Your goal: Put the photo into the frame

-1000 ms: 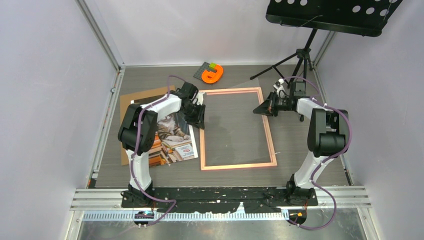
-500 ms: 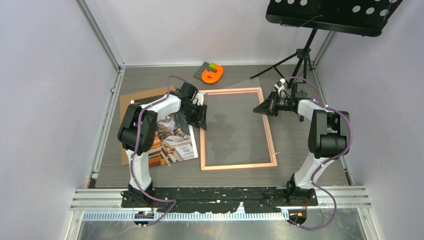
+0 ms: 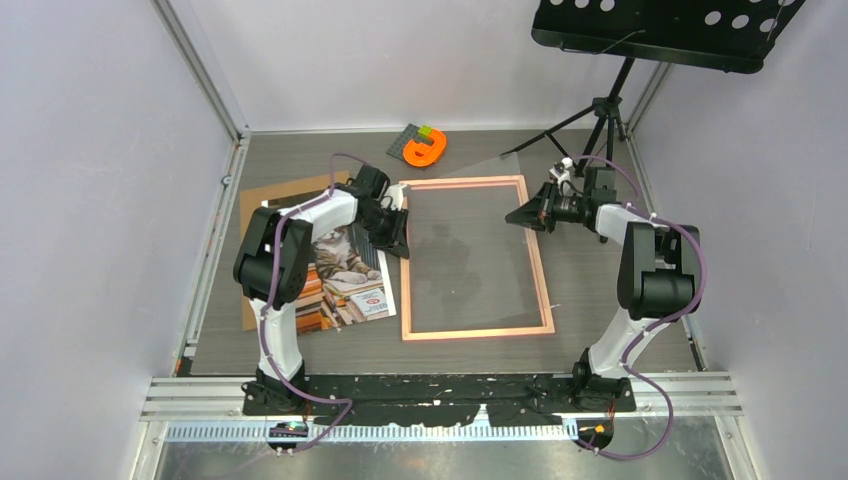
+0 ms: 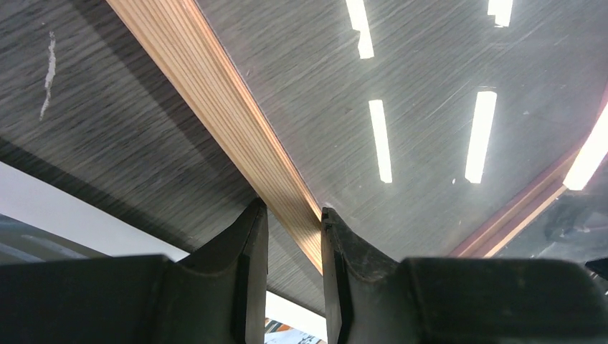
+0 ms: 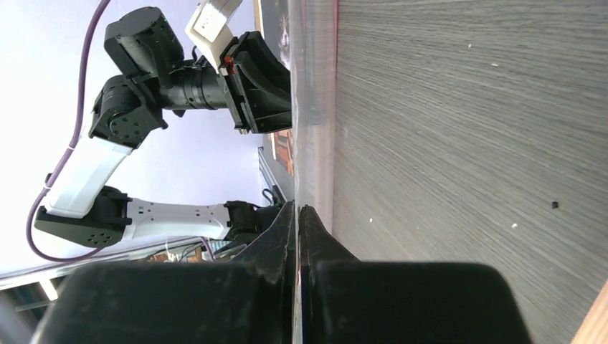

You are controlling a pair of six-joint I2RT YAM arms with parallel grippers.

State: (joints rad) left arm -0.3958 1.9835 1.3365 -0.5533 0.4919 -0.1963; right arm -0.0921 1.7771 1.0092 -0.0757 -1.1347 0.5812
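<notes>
Merely illegible lettering (image 3: 370,298) on the photo (image 3: 345,262)

A salmon-pink frame (image 3: 546,280) with a clear pane (image 3: 470,250) lies on the dark grey wood-grain table (image 3: 600,300), left of it the white-bordered photo (image 3: 345,275) of a grey-and-white cat on multicoloured books over a plain brown board (image 3: 265,200), with an orange piece (image 3: 426,149) beyond.

From above and behind the arm bases we look down over the whole table (image 3: 600,290). Our left wrist view sits close over the frame (image 4: 215,86), facing along its left rail. Our right wrist view skims low, edge-on along the pane (image 5: 312,107), towards the left arm (image 5: 86,172). All three share the frame.
</notes>
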